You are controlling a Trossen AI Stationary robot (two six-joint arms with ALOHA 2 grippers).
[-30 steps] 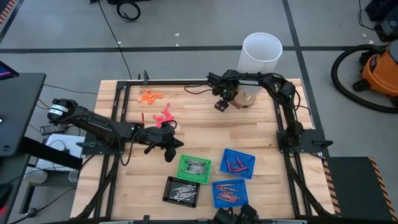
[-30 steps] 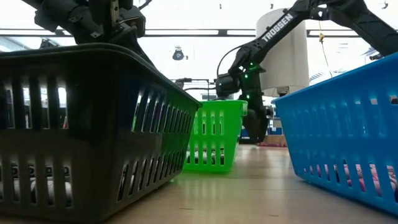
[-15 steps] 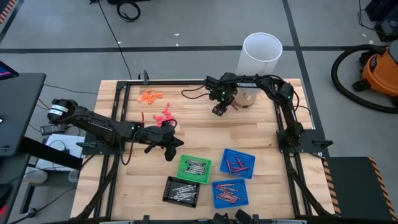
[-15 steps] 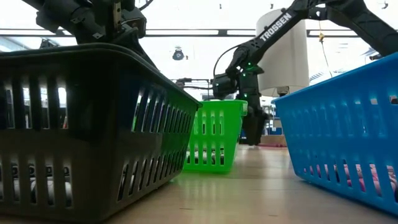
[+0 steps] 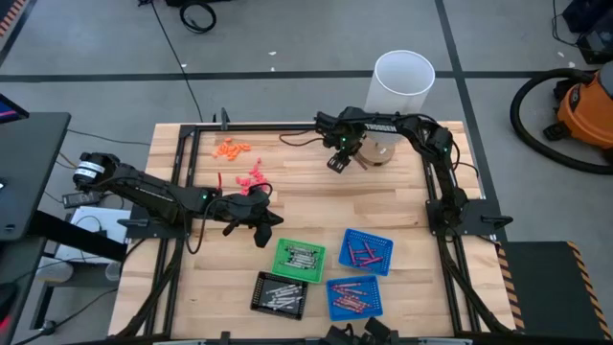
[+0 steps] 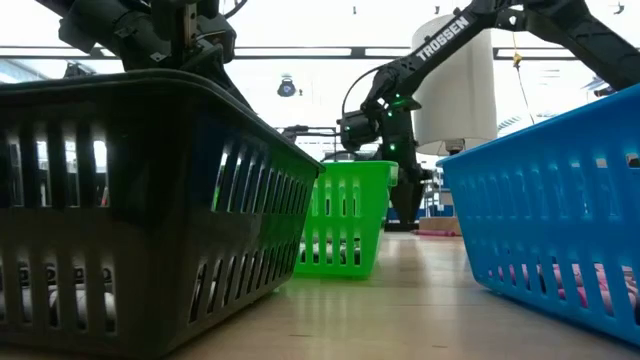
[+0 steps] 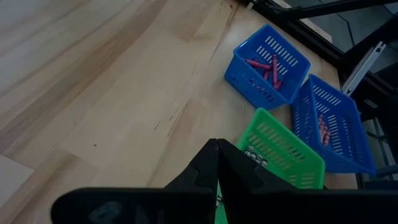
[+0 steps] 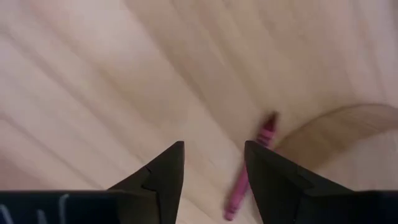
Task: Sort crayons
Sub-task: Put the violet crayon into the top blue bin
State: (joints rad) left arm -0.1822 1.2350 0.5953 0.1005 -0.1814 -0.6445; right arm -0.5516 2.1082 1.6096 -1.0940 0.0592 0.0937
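Here we hover our open right gripper (image 8: 211, 168) beside a maroon crayon (image 8: 249, 171) on the table (image 8: 93, 93); centring and closing comes next.

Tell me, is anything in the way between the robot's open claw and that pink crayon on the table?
Nothing visible is. The right gripper is open above the bare wooden table, and the pink crayon lies just past its fingers, partly behind one fingertip, with no other thing between them.
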